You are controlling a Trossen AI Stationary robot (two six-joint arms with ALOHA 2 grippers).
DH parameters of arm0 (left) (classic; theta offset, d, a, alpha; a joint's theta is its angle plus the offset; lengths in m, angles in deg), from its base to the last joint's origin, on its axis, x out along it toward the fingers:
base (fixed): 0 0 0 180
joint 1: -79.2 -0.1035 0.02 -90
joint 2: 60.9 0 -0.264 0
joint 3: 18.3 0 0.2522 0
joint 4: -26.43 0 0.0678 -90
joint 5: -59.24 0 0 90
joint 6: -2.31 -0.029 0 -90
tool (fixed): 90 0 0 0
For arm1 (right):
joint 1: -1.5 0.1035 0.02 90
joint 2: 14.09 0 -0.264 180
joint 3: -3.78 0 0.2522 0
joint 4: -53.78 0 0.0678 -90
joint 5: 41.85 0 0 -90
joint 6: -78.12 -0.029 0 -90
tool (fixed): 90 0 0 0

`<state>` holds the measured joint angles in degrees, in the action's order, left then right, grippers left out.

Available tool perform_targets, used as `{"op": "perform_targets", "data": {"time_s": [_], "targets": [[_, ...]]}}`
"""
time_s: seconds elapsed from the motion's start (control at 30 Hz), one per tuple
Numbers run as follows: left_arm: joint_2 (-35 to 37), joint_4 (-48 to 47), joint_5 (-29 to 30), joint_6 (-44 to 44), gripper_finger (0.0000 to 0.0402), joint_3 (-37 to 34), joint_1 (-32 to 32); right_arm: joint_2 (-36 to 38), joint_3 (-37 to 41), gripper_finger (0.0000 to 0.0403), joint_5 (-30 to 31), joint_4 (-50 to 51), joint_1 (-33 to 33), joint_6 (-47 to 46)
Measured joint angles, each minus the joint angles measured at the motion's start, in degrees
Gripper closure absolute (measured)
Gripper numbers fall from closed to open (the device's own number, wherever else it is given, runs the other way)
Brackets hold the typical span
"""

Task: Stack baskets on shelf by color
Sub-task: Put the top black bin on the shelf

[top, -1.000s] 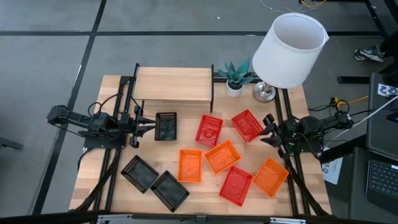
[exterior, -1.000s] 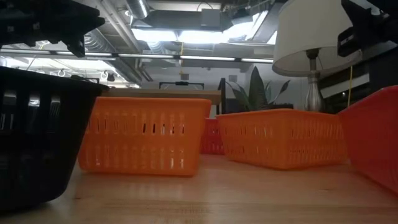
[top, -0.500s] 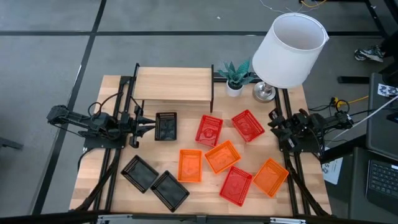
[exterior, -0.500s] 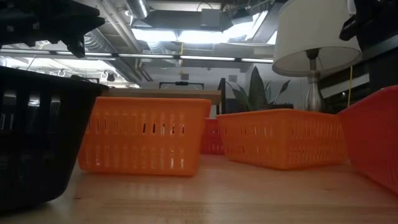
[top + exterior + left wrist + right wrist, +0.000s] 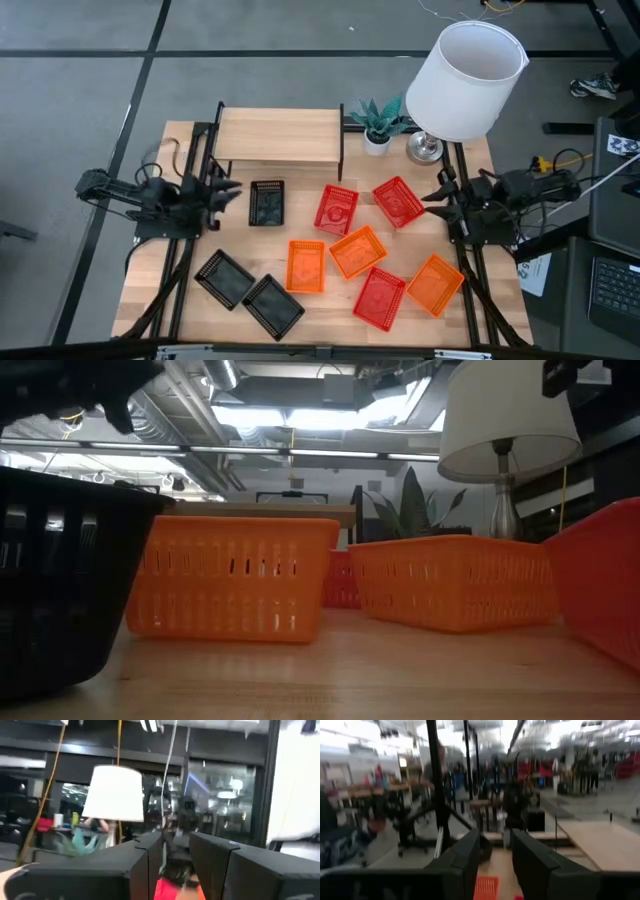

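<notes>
since nothing is stacked yet: all nine baskets lie loose on the large wooden tabletop (image 5: 180, 140), none on the shelf.
left gripper (image 5: 224, 192): at the table's left edge, fingers slightly apart, empty, beside the nearest small black slotted plastic basket (image 5: 266, 203).
shelf: the small raised light-wood plank shelf (image 5: 280, 136) stands bare at the back.
middle: red basket (image 5: 336, 209) and orange basket (image 5: 306, 266) lie close together.
right gripper (image 5: 443, 196): near a second red basket (image 5: 398, 201), fingers a little apart, empty.
risk: crowded baskets may snag or drag neighbours when one is lifted.
hard to see: both wrist views are blurred.
</notes>
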<state>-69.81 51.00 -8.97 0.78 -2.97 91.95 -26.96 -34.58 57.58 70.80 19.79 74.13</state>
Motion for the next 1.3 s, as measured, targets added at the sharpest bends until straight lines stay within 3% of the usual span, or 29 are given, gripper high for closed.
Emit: {"op": "perform_targets", "data": {"time_s": [0.17, 0.33, 0.47, 0.57, 0.9, 1.13, 1.3], "targets": [[-7.0, -22.1, -1.6, 4.8, 0.0308, 13.0, 0.1, -3.1, -3.0, 0.0289, 0.0, 3.3, 0.0, -0.2], [-23.8, -44.2, 2.1, 5.6, 0.0308, 28.5, 0.0, -4.5, -3.1, 0.0289, 0.0, 3.2, 0.0, -0.3], [-34.4, -57.4, -2.2, 5.7, 0.0308, 37.8, 0.1, -5.6, -3.1, 0.0289, 0.0, 3.7, 0.0, -0.5], [-41.5, -65.2, -6.6, 7.3, 0.0308, 40.8, 1.1, -6.3, -3.1, 0.0289, 0.0, 4.7, 0.0, -1.9], [-57.1, -67.0, -8.7, 8.9, 0.0308, 41.1, 5.3, -7.0, -3.1, 0.0289, 0.0, 6.0, 0.0, -3.3], [-63.8, -67.2, 2.2, 8.9, 0.0308, 41.1, 5.6, -7.0, -3.1, 0.0289, 0.0, 6.1, 0.0, -3.0], [-66.5, -67.3, 2.8, 8.7, 0.0308, 41.1, 5.2, -7.0, -3.1, 0.0289, 0.0, 6.1, 0.0, -3.2]]}}
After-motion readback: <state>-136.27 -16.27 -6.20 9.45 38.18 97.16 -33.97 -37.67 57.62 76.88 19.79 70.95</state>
